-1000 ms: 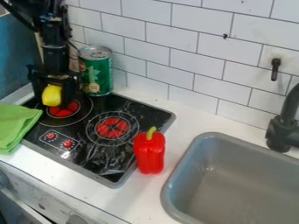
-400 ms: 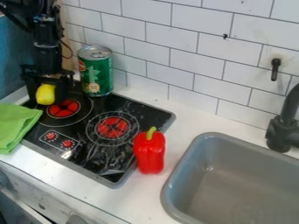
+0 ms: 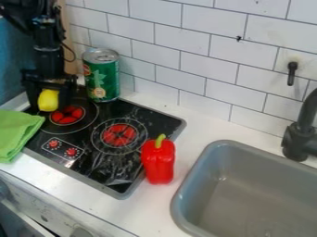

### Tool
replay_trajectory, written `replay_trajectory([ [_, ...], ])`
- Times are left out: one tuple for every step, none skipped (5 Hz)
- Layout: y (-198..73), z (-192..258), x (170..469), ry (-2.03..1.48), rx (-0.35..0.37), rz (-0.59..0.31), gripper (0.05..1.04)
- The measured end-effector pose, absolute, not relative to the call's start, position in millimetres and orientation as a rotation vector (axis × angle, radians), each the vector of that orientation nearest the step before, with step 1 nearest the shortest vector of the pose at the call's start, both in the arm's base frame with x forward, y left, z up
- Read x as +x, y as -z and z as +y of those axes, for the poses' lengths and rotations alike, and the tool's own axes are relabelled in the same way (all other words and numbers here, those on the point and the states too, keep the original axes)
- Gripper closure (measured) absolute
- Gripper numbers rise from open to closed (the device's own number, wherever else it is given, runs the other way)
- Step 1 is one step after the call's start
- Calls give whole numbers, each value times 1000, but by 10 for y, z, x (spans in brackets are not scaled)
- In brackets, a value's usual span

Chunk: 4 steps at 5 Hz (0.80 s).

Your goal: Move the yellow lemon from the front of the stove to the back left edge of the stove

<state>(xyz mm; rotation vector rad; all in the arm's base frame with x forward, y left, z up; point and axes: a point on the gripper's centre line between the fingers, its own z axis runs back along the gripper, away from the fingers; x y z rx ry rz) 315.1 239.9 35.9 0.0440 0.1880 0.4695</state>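
Appears to have a yellow lemon [image 3: 47, 100] between the fingers of the end effector [image 3: 49, 101], at the far left part of the black cooktop [image 3: 99, 159], just beside the left burner [image 3: 66, 115]. Past the grasping stage, by the look of it: picked out, enclosed between both fingers. Only part done with the lemon; on this judgement, short of a withdrawal. Impossible to tell from this angle between touching the cooktop and hanging slightly above it. Hard, too, to judge the firmness of any grip, or whether it has been let go.

See a green can [image 3: 103, 77] upright close by, to the right of the end effector and near the tiled wall [image 3: 204, 46]. Note a red bell pepper [image 3: 158, 162] at the right edge of the cooktop, well apart from the end effector and ungripped. Find a green cloth [image 3: 17, 134] at the cooktop's left edge, and a gray sink [image 3: 248, 185] set into the white surface [image 3: 193, 124] at right, by a black faucet [image 3: 300, 139].
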Motion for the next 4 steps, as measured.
replay_trajectory([
  [-349,2389,3135,-471,45,188,83],
  [-360,2356,3090,-466,41,184,83],
  [-386,2313,2980,-468,25,166,83],
  [-598,2305,2866,-493,7,107,83],
])
